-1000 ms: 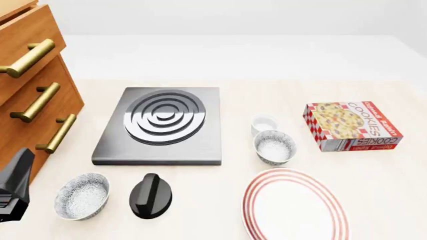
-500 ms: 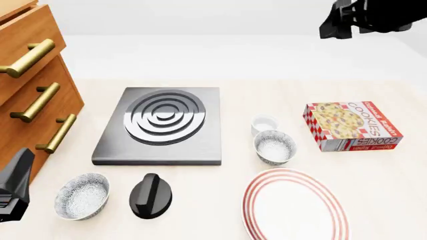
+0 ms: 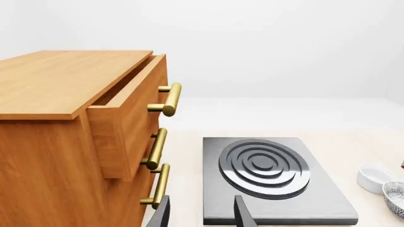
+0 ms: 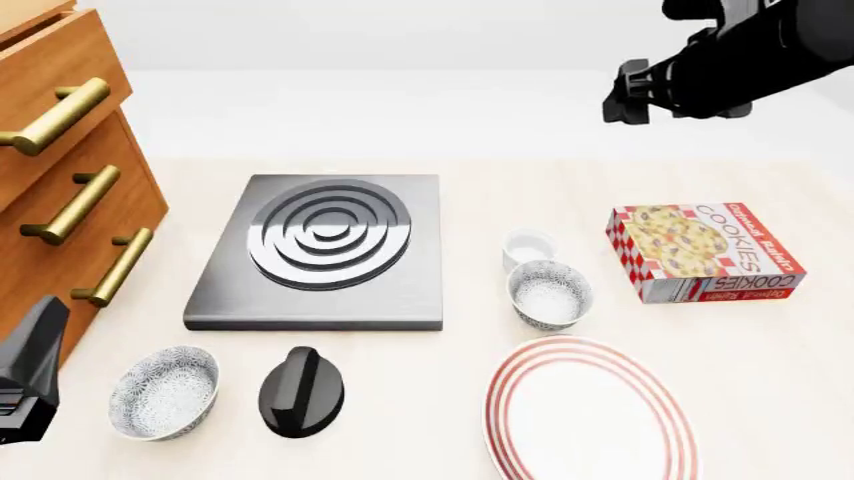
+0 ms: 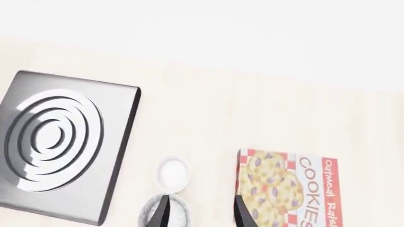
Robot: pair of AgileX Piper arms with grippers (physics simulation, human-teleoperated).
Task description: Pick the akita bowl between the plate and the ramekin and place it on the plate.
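The akita bowl [image 4: 549, 293], speckled white inside, sits on the table between the small white ramekin [image 4: 529, 247] behind it and the red-ringed plate [image 4: 590, 415] in front. My right gripper [image 5: 202, 215] is open and empty, held high over the table's far right. Its wrist view looks down on the ramekin [image 5: 173, 173] and the bowl's rim [image 5: 165, 212]. The right arm [image 4: 721, 60] shows at the front view's top right. My left gripper [image 3: 202, 217] is open and empty near the cabinet, with its arm [image 4: 27, 380] at the lower left.
A second speckled bowl [image 4: 163, 391] and a black knob-shaped object [image 4: 300, 392] lie front left. A grey burner plate [image 4: 320, 250] sits mid-table. A cookie box [image 4: 703, 252] lies right of the ramekin. The wooden drawer cabinet [image 4: 67, 180] stands at the left.
The right arm has entered the front view from the top right and moved left and downward. The left arm and all objects have stayed put.
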